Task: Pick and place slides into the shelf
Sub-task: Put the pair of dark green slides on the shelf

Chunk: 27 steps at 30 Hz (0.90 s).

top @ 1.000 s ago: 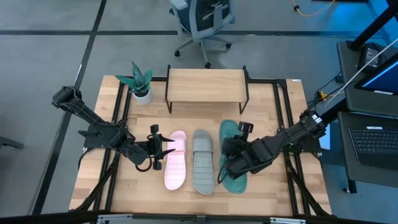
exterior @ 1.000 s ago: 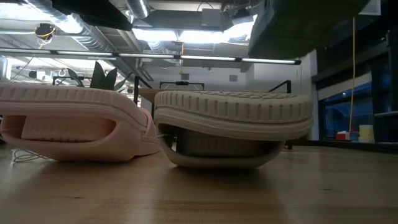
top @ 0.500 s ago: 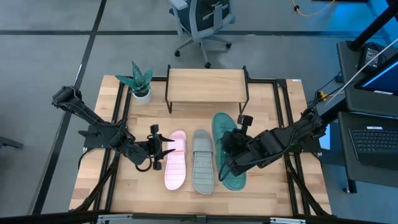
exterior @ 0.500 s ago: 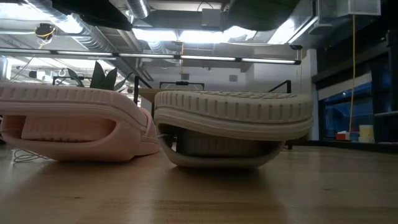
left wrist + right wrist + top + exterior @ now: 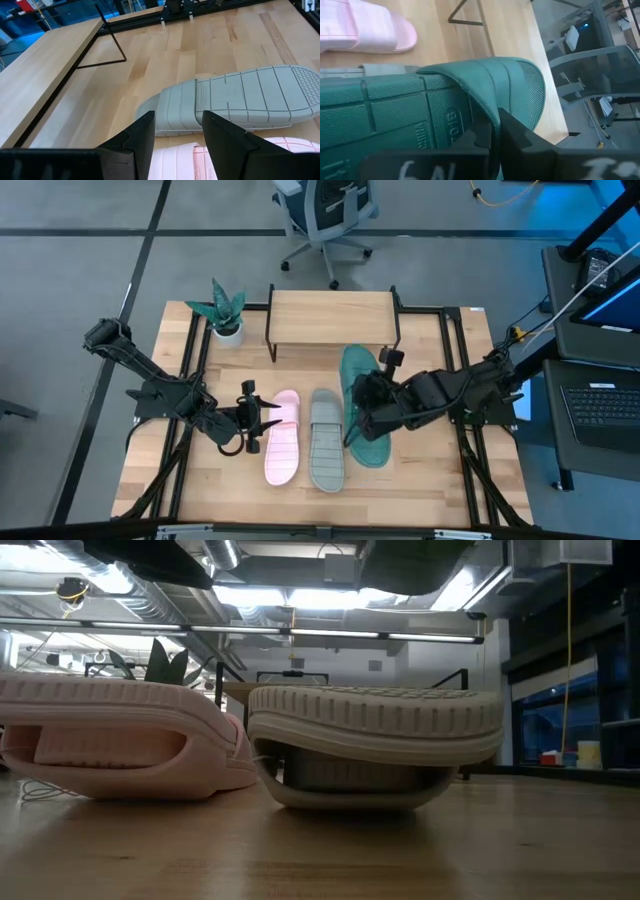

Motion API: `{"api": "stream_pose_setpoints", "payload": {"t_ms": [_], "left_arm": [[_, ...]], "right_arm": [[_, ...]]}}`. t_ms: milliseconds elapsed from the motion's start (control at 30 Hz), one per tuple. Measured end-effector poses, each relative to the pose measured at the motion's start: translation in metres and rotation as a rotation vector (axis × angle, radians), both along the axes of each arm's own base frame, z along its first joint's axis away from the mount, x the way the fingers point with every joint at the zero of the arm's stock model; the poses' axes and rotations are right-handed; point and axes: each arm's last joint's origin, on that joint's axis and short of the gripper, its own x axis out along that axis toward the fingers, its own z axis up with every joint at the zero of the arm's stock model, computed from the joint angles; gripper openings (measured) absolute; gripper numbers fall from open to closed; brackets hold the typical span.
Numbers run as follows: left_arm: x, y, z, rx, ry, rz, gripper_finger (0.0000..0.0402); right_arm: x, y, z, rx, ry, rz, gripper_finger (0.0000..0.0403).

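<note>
The teal green slide (image 5: 358, 405) is being carried farther toward the shelf (image 5: 331, 317): half a second ago its toe was sitting beside the grey slide's toe, and now it is reaching nearly to the shelf's front right leg, about one o'clock from the table's middle. The right gripper (image 5: 366, 402) has moved with it, and its arm is stretched about as far across the table as before. Its fingers are closed on the teal slide's wide strap, seen close up in the right wrist view, where the slide (image 5: 445, 107) is showing a pebbled, moulded underside with raised lettering and a smooth strap with shallow grooves.

The pale pink slide (image 5: 281, 436) and the light grey slide (image 5: 325, 439) are lying just as they were, side by side at about six o'clock on the wooden table (image 5: 430, 480), close together. In the low view the pink slide (image 5: 110, 735) and the grey slide (image 5: 375, 745) are both showing thick foam soles with fine ribbing along the edge. In the left wrist view the grey slide's (image 5: 235, 97) sole is cut by a grid of grooves.

The left gripper (image 5: 250, 418) is hovering at about eight o'clock, just beside the pink slide, unmoved, its fingers (image 5: 142, 142) parted and holding nothing.

The shelf is a pale wood plank on thin black legs.
</note>
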Motion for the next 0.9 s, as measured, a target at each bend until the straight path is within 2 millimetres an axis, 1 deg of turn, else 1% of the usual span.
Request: {"api": "stream_pose_setpoints", "payload": {"t_ms": [333,600,733,900], "left_arm": [[0.0,0.0,0.0,-0.001,0.0,0.0,0.0157],[0.0,0.0,0.0,-0.001,0.0,0.0,0.0157],[0.0,0.0,0.0,0.0,0.001,-0.001,0.0157],[0.0,0.0,0.0,0.001,0.001,-0.001,0.0157]], "right_arm": [[-0.003,-0.033,0.013,-0.032,0.009,-0.039,0.0012],[0.002,-0.058,0.013,-0.066,0.083,-0.039,0.0012],[0.004,-0.075,0.013,-0.073,0.108,-0.068,0.0012],[0.002,-0.101,0.016,-0.044,0.138,-0.102,0.0012]]}}
